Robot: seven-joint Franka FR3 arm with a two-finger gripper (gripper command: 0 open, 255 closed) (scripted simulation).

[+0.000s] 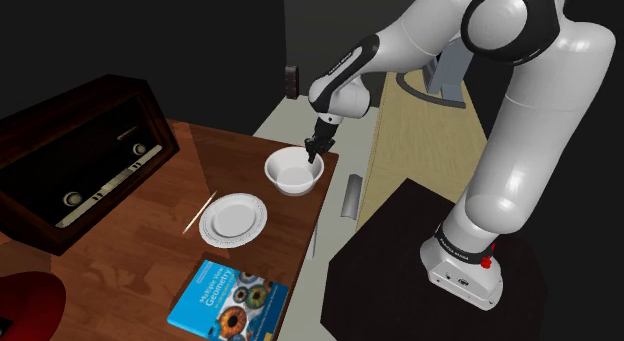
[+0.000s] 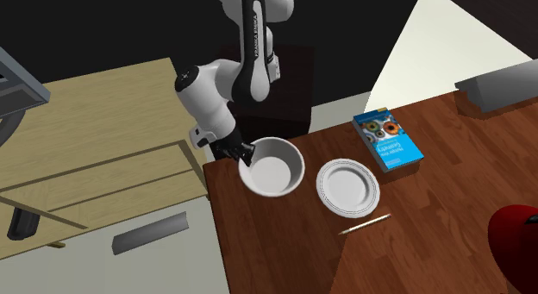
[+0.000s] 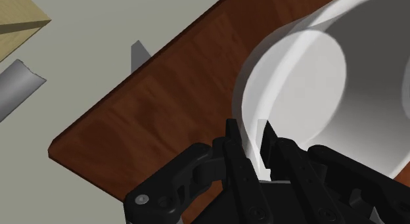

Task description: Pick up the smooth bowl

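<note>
A plain white bowl stands on the dark wooden table, close to the edge nearest the arm. My black gripper comes down on the bowl's rim at that side. In the wrist view the gripper is shut on the rim of the bowl, one finger outside the wall and one inside. The bowl's inside is bare.
Beside the bowl lie a white ridged plate, a pencil and a blue book. An old dark radio stands at the table's far side. A red object sits at a corner.
</note>
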